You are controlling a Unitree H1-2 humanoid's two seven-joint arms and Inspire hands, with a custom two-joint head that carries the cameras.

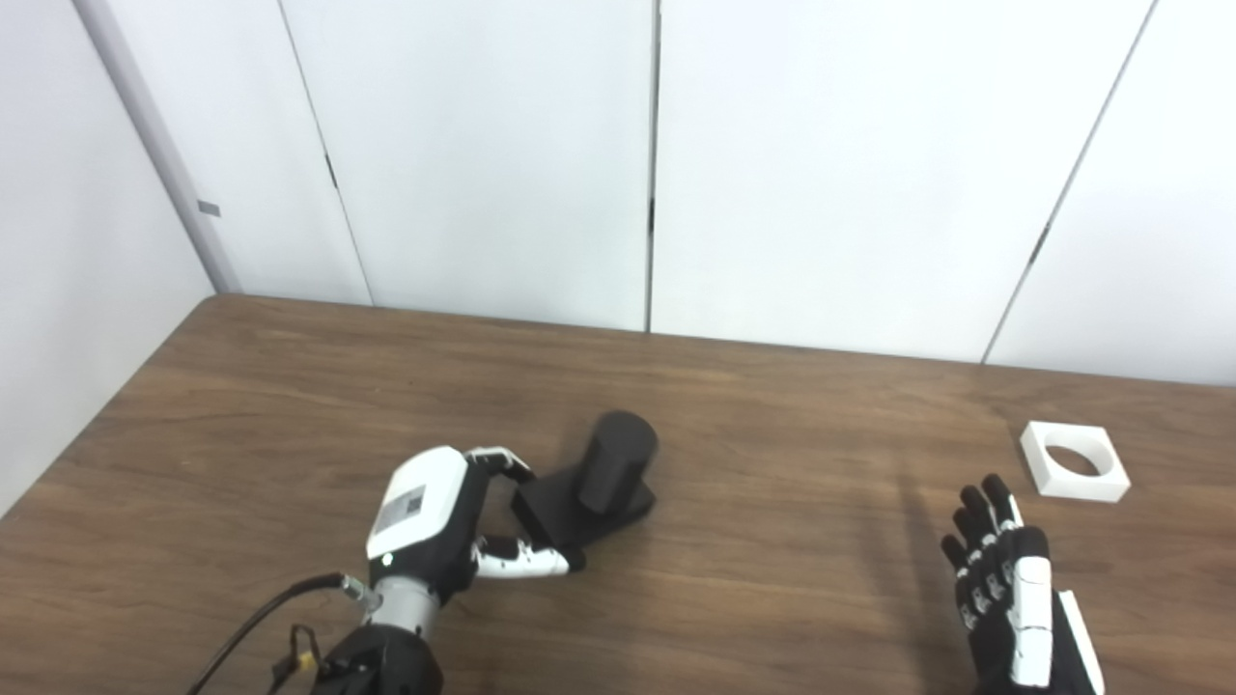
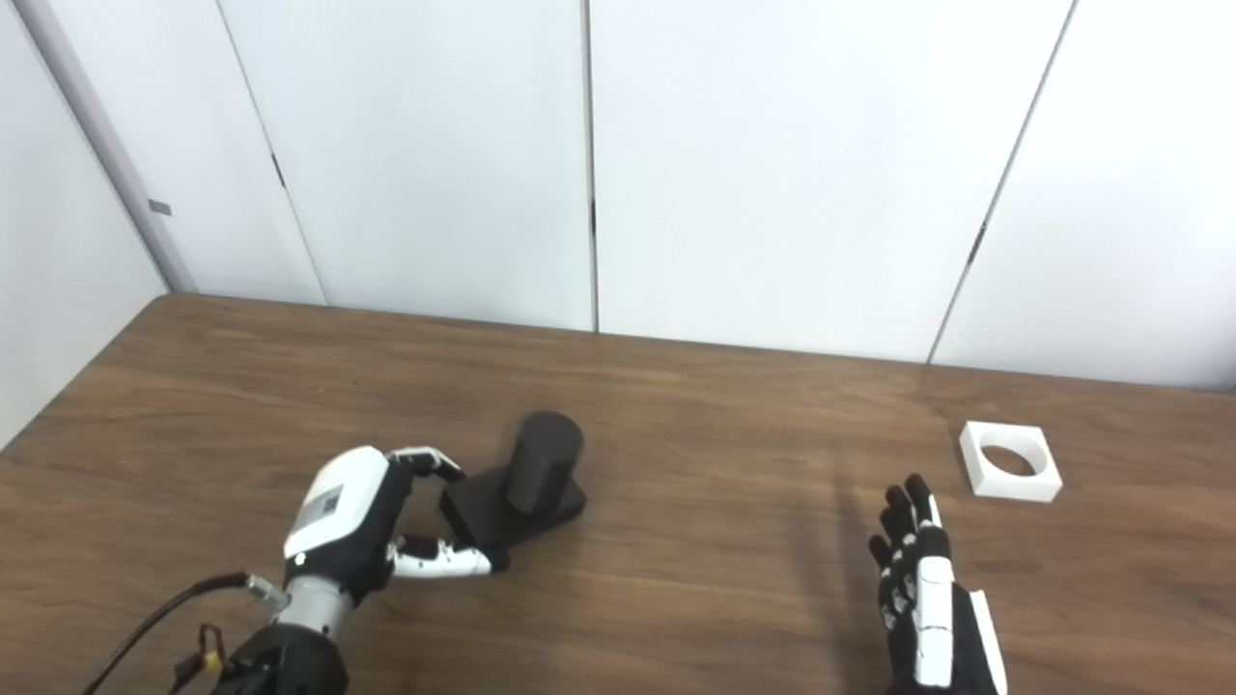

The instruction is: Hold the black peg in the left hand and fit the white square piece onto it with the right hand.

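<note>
Left hand (image 1: 436,516) cups matte black peg's (image 1: 618,463) flat base; right hand (image 1: 1004,589) spread near holed white square piece (image 1: 1074,461).

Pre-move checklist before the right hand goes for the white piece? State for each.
1. Left hand closed firmly on peg base: cannot tell; fingers sit at the base edge.
2. Peg upright, top clear: ok.
3. White piece flat on table, hole up: ok.
4. Right hand open, holding nothing: ok.
5. Right hand touching the white piece: not ok; it is short of it.
6. Path from right hand to white piece free: ok.
</note>
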